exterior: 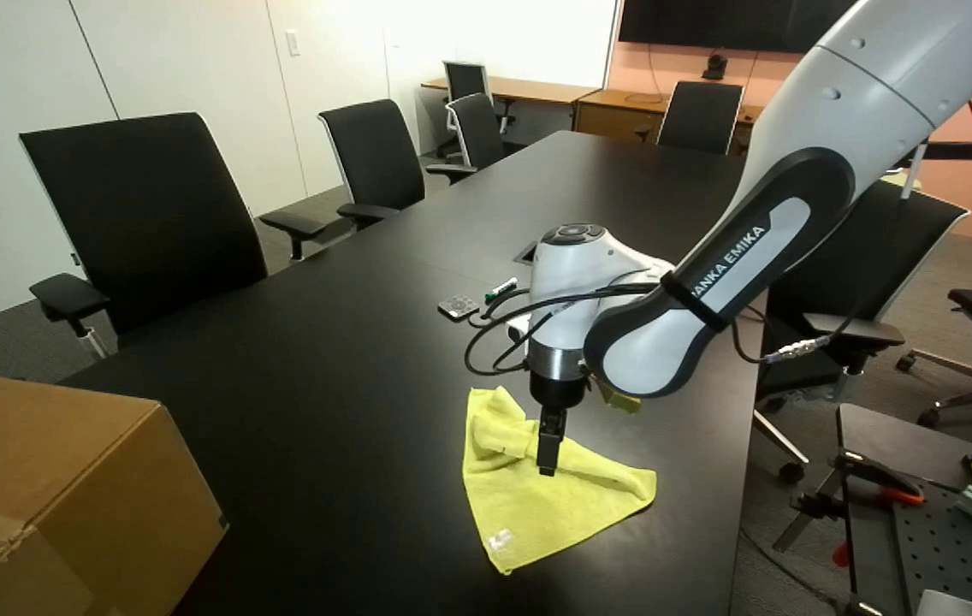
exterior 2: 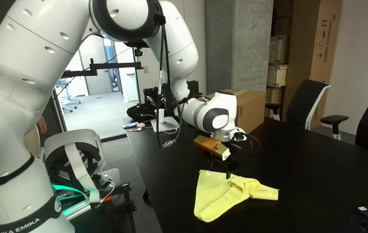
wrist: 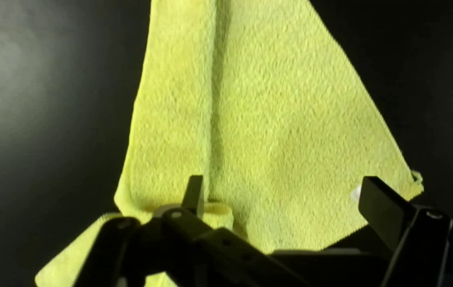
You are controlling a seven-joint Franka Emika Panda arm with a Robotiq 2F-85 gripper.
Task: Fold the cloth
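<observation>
1. Arching above the worktop [exterior: 349, 359], my arm [exterior: 794, 188] slopes down to a bent wrist that, in an exterior view, aims the fingers [exterior: 548, 445] downward.
2. On my wrist view, I see the fingers standing wide apart.
3. The yellow cloth [exterior: 537, 513] lies beneath the fingers, much of it showing between them; whether the tips touch it, I can't tell.
4. A folded-over strip of it passes under one finger, and its white label [wrist: 355, 193] shows just beside the other.
5. Well away from the fingers, a cardboard box [exterior: 118, 488] sits on the worktop.
</observation>
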